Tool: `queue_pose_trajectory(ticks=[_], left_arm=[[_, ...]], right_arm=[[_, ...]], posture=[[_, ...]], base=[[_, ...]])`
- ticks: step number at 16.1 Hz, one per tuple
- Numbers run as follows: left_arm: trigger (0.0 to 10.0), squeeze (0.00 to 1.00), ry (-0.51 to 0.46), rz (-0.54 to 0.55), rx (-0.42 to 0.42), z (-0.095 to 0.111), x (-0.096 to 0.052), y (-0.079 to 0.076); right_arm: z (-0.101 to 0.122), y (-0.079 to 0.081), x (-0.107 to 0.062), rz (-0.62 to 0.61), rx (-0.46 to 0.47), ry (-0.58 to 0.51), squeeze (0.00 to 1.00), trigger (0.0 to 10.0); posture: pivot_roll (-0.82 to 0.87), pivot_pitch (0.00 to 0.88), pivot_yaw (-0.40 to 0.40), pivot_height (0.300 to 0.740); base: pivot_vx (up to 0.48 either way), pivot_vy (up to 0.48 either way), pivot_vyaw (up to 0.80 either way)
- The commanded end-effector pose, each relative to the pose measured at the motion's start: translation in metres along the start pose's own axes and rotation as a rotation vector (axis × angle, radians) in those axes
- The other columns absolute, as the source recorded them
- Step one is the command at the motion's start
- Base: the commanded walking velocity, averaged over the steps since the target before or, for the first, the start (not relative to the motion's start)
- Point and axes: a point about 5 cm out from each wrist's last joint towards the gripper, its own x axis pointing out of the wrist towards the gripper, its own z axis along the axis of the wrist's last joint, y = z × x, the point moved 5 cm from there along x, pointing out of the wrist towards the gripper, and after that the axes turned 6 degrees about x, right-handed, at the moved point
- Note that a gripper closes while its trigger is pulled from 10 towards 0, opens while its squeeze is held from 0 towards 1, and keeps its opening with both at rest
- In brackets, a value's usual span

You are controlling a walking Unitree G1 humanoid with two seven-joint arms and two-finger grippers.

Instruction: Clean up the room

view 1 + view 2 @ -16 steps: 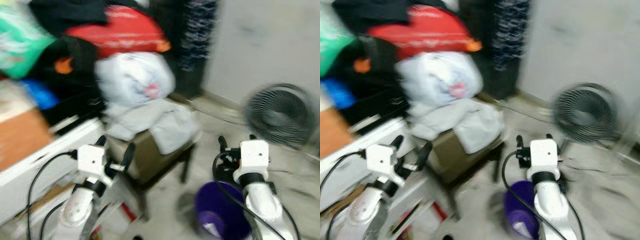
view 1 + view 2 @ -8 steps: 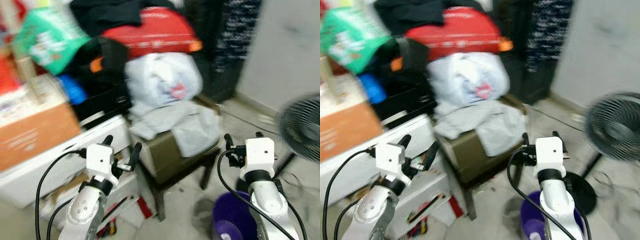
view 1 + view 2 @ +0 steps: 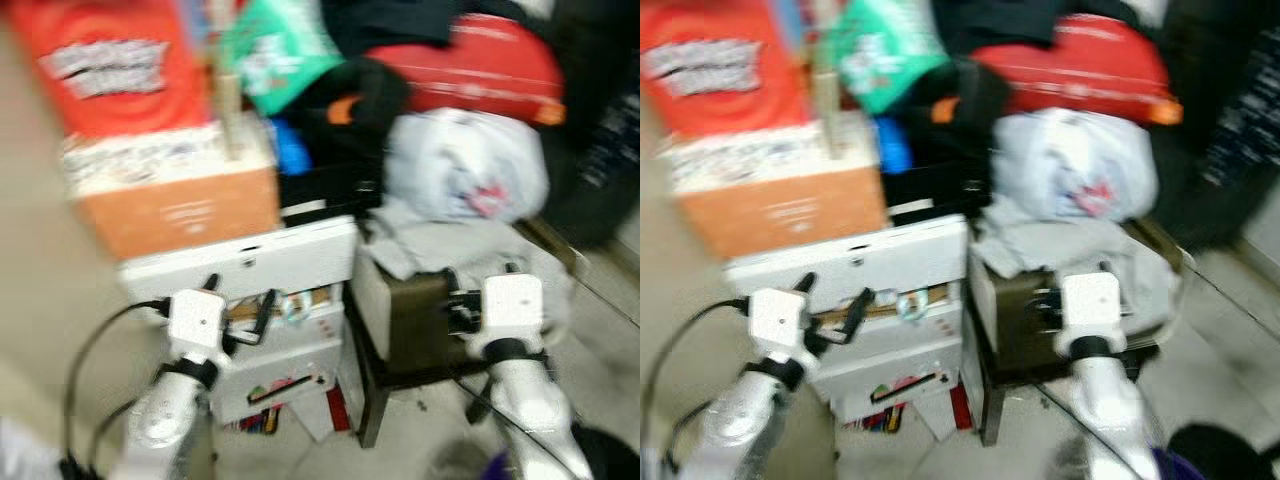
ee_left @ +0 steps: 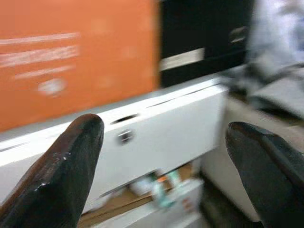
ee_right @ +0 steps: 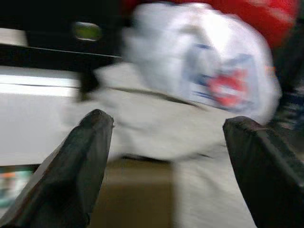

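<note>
Both arms were raised in front of a cluttered corner, and neither held anything. The left gripper (image 3: 238, 300) had its jaws spread wide and empty, aimed at the white cabinet (image 3: 262, 262) at about 11 o'clock. The right gripper (image 5: 166, 156) was likewise wide open and empty, facing the stool (image 3: 400, 320) at about 1 o'clock.

The heap was the job's likely target, though no single item had been singled out. A soft grey cloth (image 3: 440, 240) was draped limply over the boxy brown stool, with a crinkly white plastic bag (image 3: 465, 175) bulging on top. Above that lay a rounded red bag (image 3: 480, 65) and dark fabric. A stiff orange cardboard box (image 3: 180, 205) sat on the cabinet, with a glossy red package (image 3: 105, 70) stacked higher.

The main risk appeared to be toppling. The stack looked loosely balanced, so a tug on the cloth could probably bring the bags down. The head views were smeared, so any reach judged from them might land off target.
</note>
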Motion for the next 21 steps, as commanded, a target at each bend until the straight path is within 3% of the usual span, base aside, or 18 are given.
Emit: queue_pose_trajectory(ticks=[1, 7, 19, 20, 21], left_arm=[[10.0, 0.0, -0.004, -0.002, 0.003, 0.002, 0.001, -0.002], [10.0, 0.0, -0.002, -0.005, 0.004, 0.002, 0.0, -0.002], [10.0, 0.0, 0.008, -0.008, 0.004, -0.001, 0.001, 0.0], [10.0, 0.0, 0.01, -0.007, 0.005, -0.001, 0.001, 0.0], [10.0, 0.0, 0.028, -0.001, -0.005, -0.005, 0.0, 0.0]], right_arm=[[0.001, -0.005, 0.001, -0.016, -0.008, 0.0, 0.0, 10.0], [0.0, -0.004, 0.002, -0.011, -0.007, 0.0, 0.0, 10.0], [-0.006, 0.001, 0.002, -0.002, 0.016, 0.032, 0.0, 10.0], [-0.012, 0.001, 0.001, 0.0, 0.03, 0.064, 0.0, 10.0], [-0.026, -0.001, 0.0, -0.034, 0.107, 0.142, 0.0, 10.0]], posture=[[-0.17, 0.0, 0.002, 0.74], [-0.17, 0.0, 0.003, 0.74], [-0.17, 0.0, 0.004, 0.74], [-0.17, 0.0, 0.004, 0.74], [-0.16, 0.0, 0.003, 0.74]], base=[[0.0, 0.0, 0.8], [0.0, 0.0, 0.34], [0.0, -0.354, 0.0], [0.0, 0.0, 0.0], [0.0, 0.0, 0.0]])
